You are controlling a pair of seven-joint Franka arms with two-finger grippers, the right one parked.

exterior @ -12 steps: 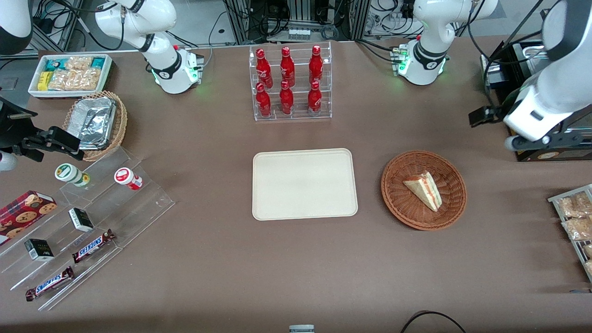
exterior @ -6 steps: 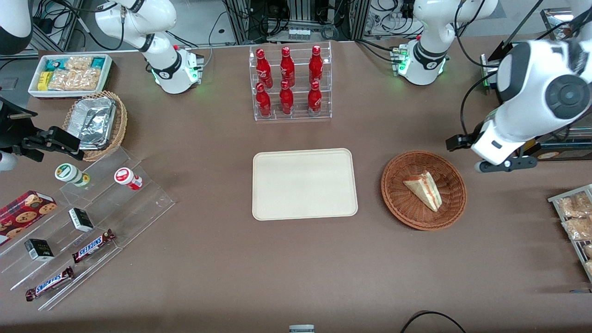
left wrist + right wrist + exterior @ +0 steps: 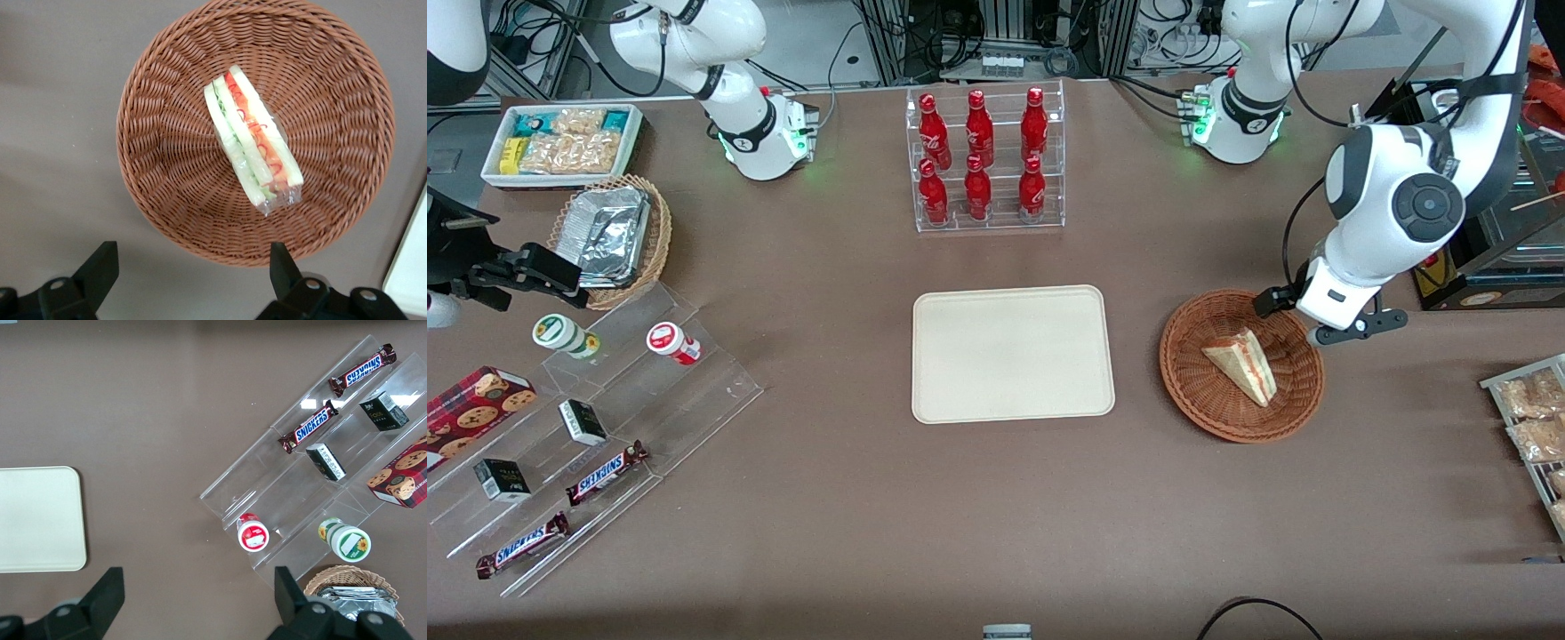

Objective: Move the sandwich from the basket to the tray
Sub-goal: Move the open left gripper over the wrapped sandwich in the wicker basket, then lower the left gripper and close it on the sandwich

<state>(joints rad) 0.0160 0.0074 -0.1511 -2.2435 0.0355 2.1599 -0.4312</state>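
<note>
**Item: sandwich transfer, approach stage**

While the sandwich (image 3: pixel 1240 364) lies untouched in the basket (image 3: pixel 1192 391), the tool (image 3: pixel 190 280) hangs above the basket's rim on the side toward the working arm's end of the worktop, its 2 fingers (image 3: pixel 100 267) spread wide and holding nothing.

Step in hand, as judged: approach, with no grasp yet begun. The wrist view shows the sandwich (image 3: pixel 253 137) as a wrapped wedge lying on its side across the middle of the basket (image 3: pixel 167 200), filling edge up, with clear film bunched at 1 end.

Next move, as judged: the tool must centre over the wedge, turn so that its fingers straddle the 2 bread faces, descend and close gently, since soft bread would likely crush under a hard grip. The sloped woven wall leaves ample room for the fingers.

Destination: 1 cream tray (image 3: pixel 1014 351), nothing on it, beside the basket toward the parked arm's end, the 2 apart.

Surface: brown worktop (image 3: pixel 871 516).

Surroundings: 1 clear rack of 6 red bottles (image 3: pixel 983 160), farther from the front camera than the tray; 1 stepped clear display (image 3: pixel 605 427) with snack bars and small cartons toward the parked arm's end; 1 tan basket of foil trays (image 3: pixel 609 236); 1 white bin of packets (image 3: pixel 560 142).
</note>
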